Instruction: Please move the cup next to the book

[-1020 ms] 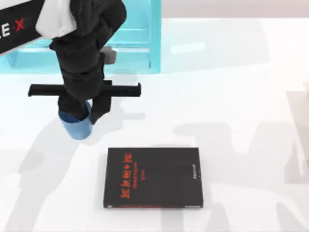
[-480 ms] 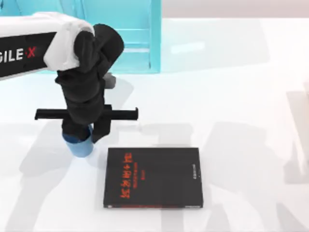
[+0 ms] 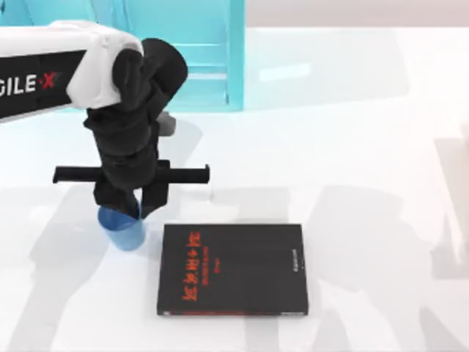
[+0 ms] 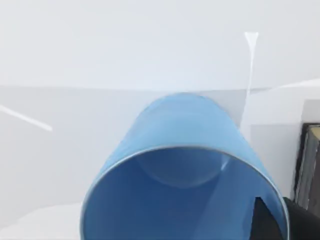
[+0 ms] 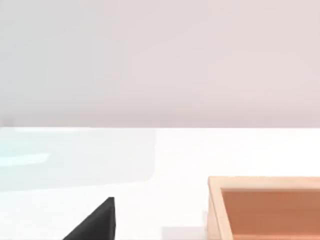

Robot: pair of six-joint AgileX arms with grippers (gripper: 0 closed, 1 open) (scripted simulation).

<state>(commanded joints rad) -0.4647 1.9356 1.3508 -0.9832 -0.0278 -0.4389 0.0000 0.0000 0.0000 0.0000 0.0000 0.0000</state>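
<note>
Cup (image 3: 123,231): on the table, just left of the book (image 3: 233,269), near its far left corner.
Left gripper (image 3: 132,207): directly above the cup, fingers open on either side of its rim.
Nearer arm: left.
Right gripper: finger state cannot be told.

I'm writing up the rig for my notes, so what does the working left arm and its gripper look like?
The left arm has a white shell link with a black band bearing white lettering and a red X. Its wrist section is bulky, matte black and rounded. The left gripper is black too, with a long thin black crossbar across its body and dark fingers below. No cables show.
</note>
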